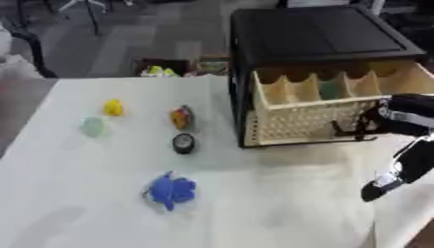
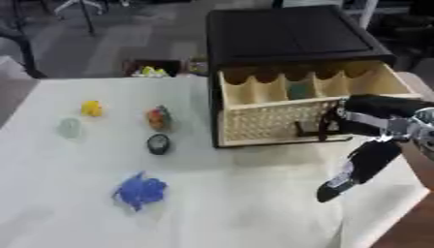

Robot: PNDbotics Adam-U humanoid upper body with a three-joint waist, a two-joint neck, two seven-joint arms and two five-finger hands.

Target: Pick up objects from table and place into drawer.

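at the front of the open drawer (image 2: 280, 114), on the right of the white table (image 2: 220, 193), the robot's right hand (image 2: 360, 162) hangs just before the perforated cream front panel, its dark fingers (image 2: 332, 190) pointing down toward the tabletop, closed, holding nothing. the drawer stands pulled out of the black cabinet (image 2: 288, 36), its scalloped dividers exposed, and something greenish (image 2: 299, 91) sits in a middle compartment. the left hand shows in neither view.

the objects still to be moved lie well apart from that hand, on the left half of the table: a blue toy (image 1: 172, 190) nearest the front edge, a small dark round object (image 1: 183, 143) beyond it, a multicoloured toy (image 1: 180, 117) behind that, a yellow toy (image 1: 113, 107) and a pale green one (image 1: 92, 126) farther left.

the step in hand looks like the opening of the drawer. the next move calls for a pull to bring the drawer a little further out.
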